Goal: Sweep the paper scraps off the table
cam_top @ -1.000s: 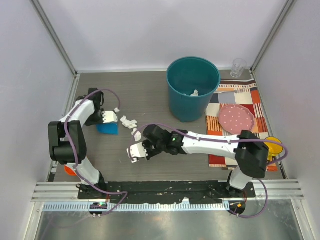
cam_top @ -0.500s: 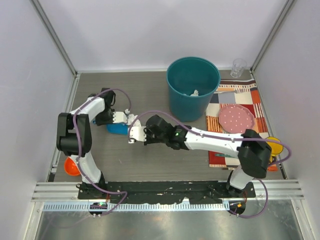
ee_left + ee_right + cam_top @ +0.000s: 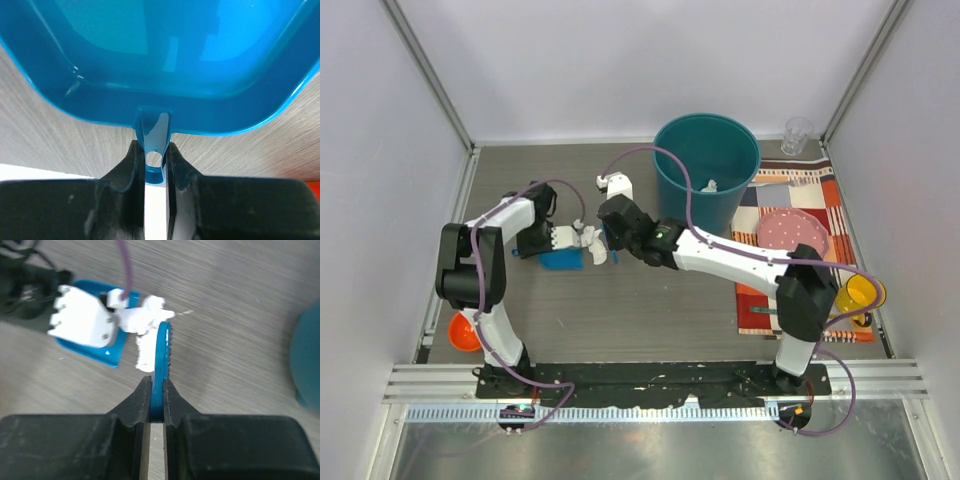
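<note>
My left gripper is shut on the handle of a blue dustpan lying flat on the dark wood-grain table. My right gripper is shut on a blue brush held edge-on just right of the dustpan's mouth. A few white paper scraps lie bunched between the brush and the dustpan. One more scrap lies inside the teal bin. The dustpan's inside, as far as the left wrist view shows it, holds no scraps.
The teal bin stands just right of the right wrist. A striped placemat on the right carries a pink plate and a yellow cup. A clear glass stands at the back right. An orange object lies near the left arm.
My right gripper has swung the brush from the near middle of the table up and back to the dustpan's mouth. My left gripper has slid the dustpan right. The scraps are now bunched together.
</note>
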`<state>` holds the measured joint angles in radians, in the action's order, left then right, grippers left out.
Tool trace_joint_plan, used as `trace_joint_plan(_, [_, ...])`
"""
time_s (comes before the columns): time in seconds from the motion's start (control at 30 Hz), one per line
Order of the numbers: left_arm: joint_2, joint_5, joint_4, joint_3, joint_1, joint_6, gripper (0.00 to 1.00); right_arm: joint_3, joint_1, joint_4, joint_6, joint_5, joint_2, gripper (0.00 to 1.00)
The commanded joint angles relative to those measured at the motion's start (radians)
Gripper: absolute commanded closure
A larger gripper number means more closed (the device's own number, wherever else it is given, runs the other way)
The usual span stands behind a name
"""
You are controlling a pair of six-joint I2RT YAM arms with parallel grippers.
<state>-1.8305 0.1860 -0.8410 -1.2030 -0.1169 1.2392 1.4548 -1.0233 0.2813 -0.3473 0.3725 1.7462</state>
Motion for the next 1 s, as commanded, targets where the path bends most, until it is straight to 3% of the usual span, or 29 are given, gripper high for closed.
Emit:
trace_joint_plan(0.0, [0.028,-0.028,0.010,0.026,-0.009,-0.026,1.00,0.116,0.003,0.096,-0.148,0.184,0.068,0.99])
trace_joint_plan(0.17, [0.011,-0.037,0.011,0.017,-0.015,-0.049,1.00,0.193,0.023,0.095,-0.094,0.260,0.162,0.99])
trace_joint_plan(0.43, [0.002,-0.071,0.005,0.008,-0.023,-0.093,1.00,0.331,0.055,0.064,-0.174,-0.021,0.345,0.99])
trace_joint_plan(0.63, [-0.045,-0.094,0.008,-0.044,-0.023,-0.191,1.00,0.285,0.046,-0.100,-0.210,-0.133,0.286,0.99])
trace_joint_plan(0.83, [-0.072,-0.147,0.000,-0.087,-0.020,-0.260,1.00,0.236,0.045,-0.136,-0.248,-0.172,0.234,0.99])
trace_joint_plan(0.97, [-0.047,-0.247,-0.024,-0.099,0.003,-0.299,1.00,0.199,0.049,-0.100,-0.223,-0.110,0.184,0.99])
